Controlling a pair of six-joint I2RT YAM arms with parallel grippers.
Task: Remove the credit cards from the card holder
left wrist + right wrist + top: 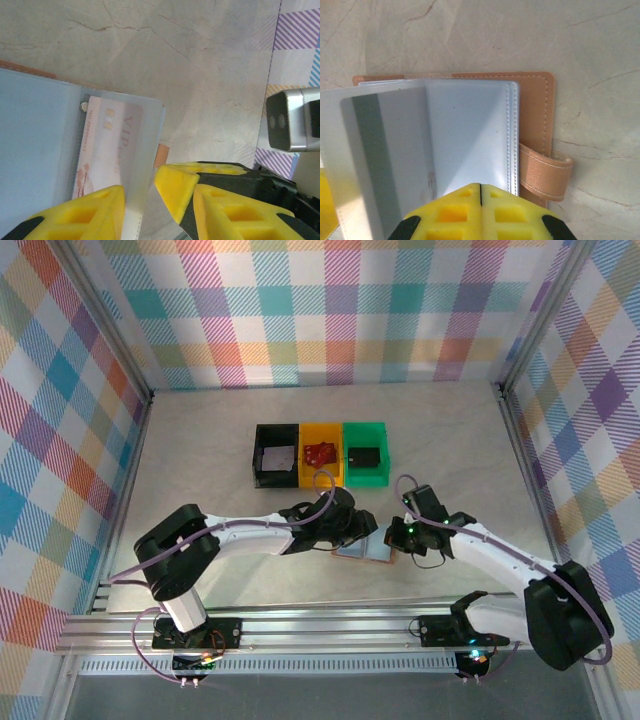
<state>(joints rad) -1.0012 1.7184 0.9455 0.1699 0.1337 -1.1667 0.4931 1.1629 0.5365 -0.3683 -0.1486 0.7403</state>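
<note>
right gripper [481, 194], pressed together, over the tan leather bifold card holder [536, 110]; left gripper [140, 196] straddles its clear plastic sleeve [148, 145], grip unclear.

Pale marble-look tabletop [200, 440] across middle of frame, faint brown veins. Plaid walls [330, 310] in pastel pink, teal, yellow and purple at top, left and right. Metal corner posts [115, 325] upper left and upper right. Silver rail [330, 625] along bottom edge. Light soft, even.
</note>
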